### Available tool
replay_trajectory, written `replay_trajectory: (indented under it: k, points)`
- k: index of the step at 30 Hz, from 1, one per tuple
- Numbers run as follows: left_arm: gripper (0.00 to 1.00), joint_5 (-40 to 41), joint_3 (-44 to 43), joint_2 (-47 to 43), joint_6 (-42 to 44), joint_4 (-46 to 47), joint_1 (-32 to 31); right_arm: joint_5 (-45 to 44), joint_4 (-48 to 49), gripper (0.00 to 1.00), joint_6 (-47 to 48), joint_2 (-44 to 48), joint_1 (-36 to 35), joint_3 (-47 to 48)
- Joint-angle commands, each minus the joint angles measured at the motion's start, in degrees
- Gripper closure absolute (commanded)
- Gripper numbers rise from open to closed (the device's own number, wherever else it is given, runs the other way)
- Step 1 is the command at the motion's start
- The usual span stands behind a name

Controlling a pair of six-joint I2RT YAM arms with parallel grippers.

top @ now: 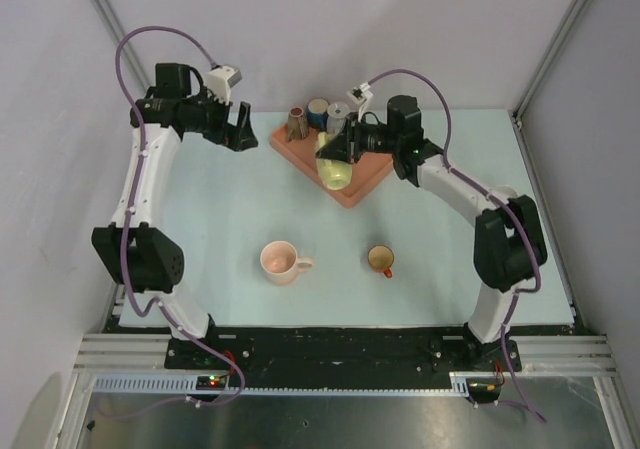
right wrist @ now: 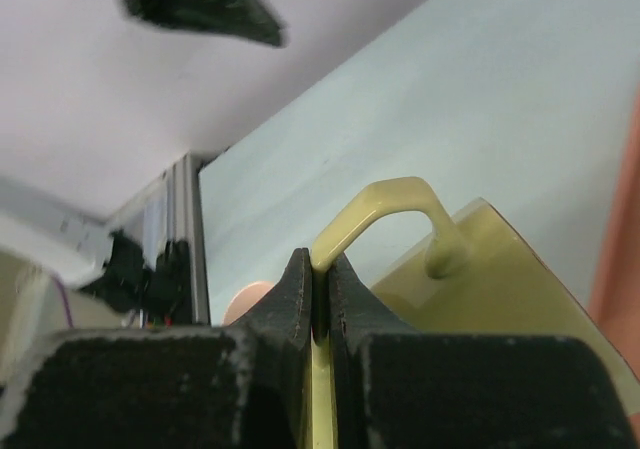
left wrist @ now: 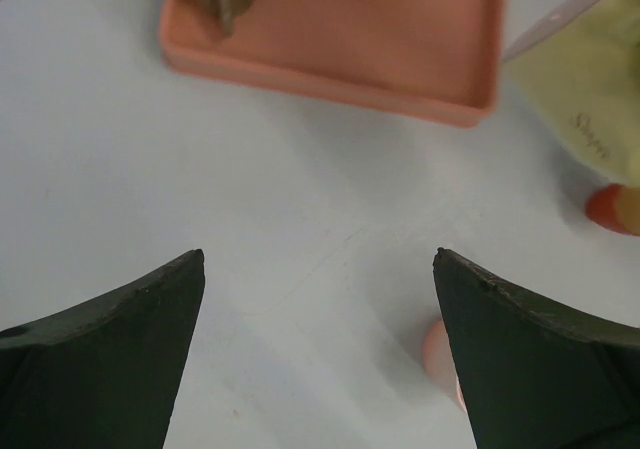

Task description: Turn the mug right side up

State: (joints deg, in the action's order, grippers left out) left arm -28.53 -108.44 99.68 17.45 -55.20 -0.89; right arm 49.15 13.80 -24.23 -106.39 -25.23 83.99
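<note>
Black fingers of the right end effector (right wrist: 320, 269) are pinched narrow on the thin handle (right wrist: 385, 194) of a pale yellow mug (right wrist: 490, 309) — the handle's loop arches up past the fingertips. Seen from above, that mug is at the near side of an orange tray (top: 365, 187). I cannot tell whether it touches the tray or which way its mouth faces. Three more cups (top: 318, 110) stand at the tray's far end. The left end effector (left wrist: 319, 257) hangs over the bare desk (left wrist: 300, 169) just left of the tray, fingers spread wide, holding nothing. Nearer the arm bases, a pink mug (top: 282, 262) and a small red-handled cup (top: 381, 260) stand upright on the desk — well apart.
</note>
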Motion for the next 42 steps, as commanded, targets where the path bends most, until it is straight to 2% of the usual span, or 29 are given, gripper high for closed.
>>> replay_trajectory:
  k: [1, 8, 11, 15, 22, 25, 32, 36, 39, 42]
  points:
    - [0.01, -20.41, -0.52, -6.46, 9.4, 0.09, -0.35, 10.4, -5.15, 1.0, 16.93, 12.22, -4.45, 1.69]
    - [0.07, -45.27, -6.39, -6.21, 10.28, -0.13, -1.63, 11.31, -17.76, 1.0, 31.52, 22.89, -12.02, 1.23]
    - [0.09, -49.97, -9.16, -5.93, 7.28, -0.17, -3.22, 11.16, -16.28, 1.0, 30.4, 25.24, -13.03, 0.97]
    - [0.17, -54.8, -7.39, -7.1, 5.29, -0.23, -4.1, 9.82, -12.46, 1.0, 28.53, 27.34, -13.15, 0.08]
    - [0.18, -56.49, -7.42, -9.3, 5.57, -1.02, -8.44, 11.53, -6.93, 1.0, 24.18, 27.2, -12.07, -0.75]
    - [0.18, -54.51, -6.66, -10.21, 6.89, -2.2, -9.82, 11.77, -5.92, 1.0, 23.3, 27.38, -11.38, -0.71]
    - [0.17, -44.4, -4.67, -10.24, 23.06, -14.21, -13.82, 11.96, -5.67, 1.0, 23.02, 28.02, -11.44, -0.15]
    - [0.19, -42.43, -4.52, -9.95, 26.55, -16.8, -14.74, 12.02, -5.68, 1.0, 23.16, 28.3, -11.76, -0.14]
    - [0.23, -40.51, -4.53, -9.71, 29.03, -18.2, -16.31, 12.15, -5.76, 1.0, 23.25, 28.26, -12.02, -0.26]
    - [0.35, -39.52, -4.13, -9.21, 33.02, -21.31, -17.9, 12.31, -5.39, 1.0, 23.21, 28.14, -12.14, -0.31]
